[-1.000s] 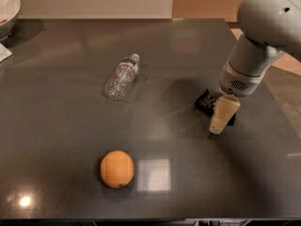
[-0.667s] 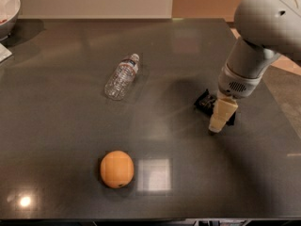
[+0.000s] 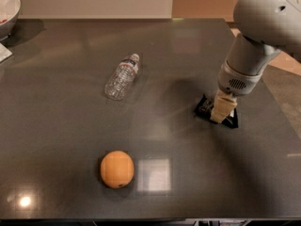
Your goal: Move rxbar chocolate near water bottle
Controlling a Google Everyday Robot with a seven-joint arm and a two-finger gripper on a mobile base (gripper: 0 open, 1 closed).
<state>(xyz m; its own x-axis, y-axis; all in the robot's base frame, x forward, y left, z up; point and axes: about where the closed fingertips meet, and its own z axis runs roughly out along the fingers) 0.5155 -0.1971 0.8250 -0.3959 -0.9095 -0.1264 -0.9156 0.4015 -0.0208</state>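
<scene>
The rxbar chocolate (image 3: 205, 108) is a flat black wrapper bar lying on the dark table at the right; only its ends show, the rest is hidden behind my gripper. My gripper (image 3: 221, 114) hangs straight down over the bar with its pale finger tip on or just above it. The water bottle (image 3: 122, 76) is clear and ribbed with a white cap. It lies on its side left of centre, cap pointing to the far right, well apart from the bar.
A round orange fruit (image 3: 116, 169) sits near the front of the table (image 3: 61, 135). A white bowl (image 3: 7, 6) stands at the far left corner. The table's right edge runs close behind my arm (image 3: 263, 22).
My gripper has come down a little and is closing over the bar. The bar has shifted slightly towards the near side; the bottle and the orange lie where they were.
</scene>
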